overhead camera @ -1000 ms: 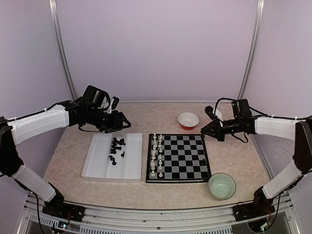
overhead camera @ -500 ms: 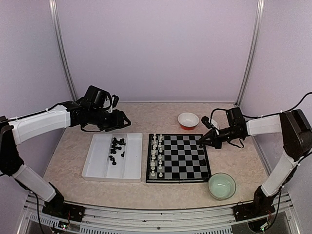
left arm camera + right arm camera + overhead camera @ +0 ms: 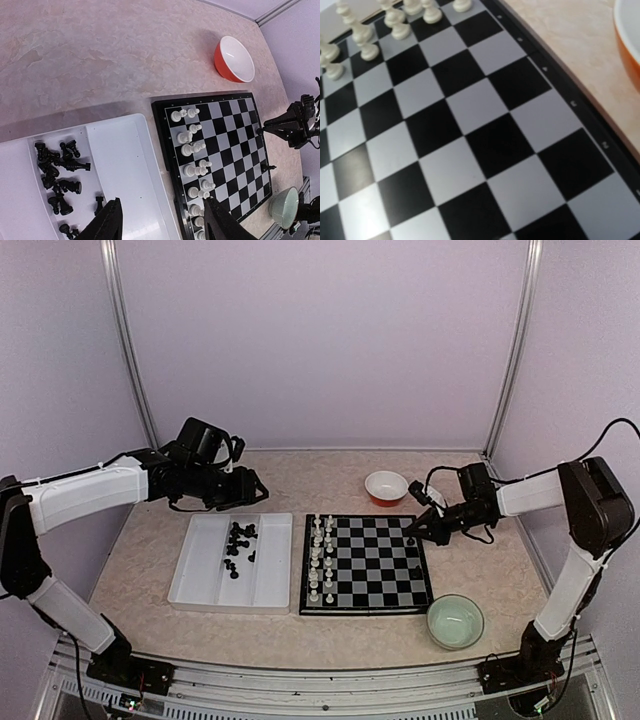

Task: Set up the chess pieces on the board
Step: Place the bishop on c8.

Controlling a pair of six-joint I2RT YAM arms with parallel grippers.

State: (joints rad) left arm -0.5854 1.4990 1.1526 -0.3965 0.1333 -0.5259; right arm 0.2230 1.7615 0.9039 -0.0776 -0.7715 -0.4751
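Observation:
The board (image 3: 370,560) lies mid-table, with white chess pieces (image 3: 320,555) in two columns on its left side. Several black chess pieces (image 3: 238,545) lie in a white tray (image 3: 200,575). One black piece (image 3: 417,570) stands at the board's right edge. My right gripper (image 3: 413,535) is low over the board's far right edge, shut on a black piece (image 3: 259,131). Its fingers are out of the right wrist view, which shows mostly board squares (image 3: 470,125) up close. My left gripper (image 3: 245,488) is open and empty above the tray's far edge; the left wrist view shows its gap (image 3: 162,225) wide.
A red bowl (image 3: 386,487) stands behind the board's far right corner. A green bowl (image 3: 455,621) stands near its front right corner. The tray's right compartment (image 3: 125,175) holds nothing. Purple walls close in the back and sides.
My right gripper has moved down over the board's far right edge. My left arm has barely moved.

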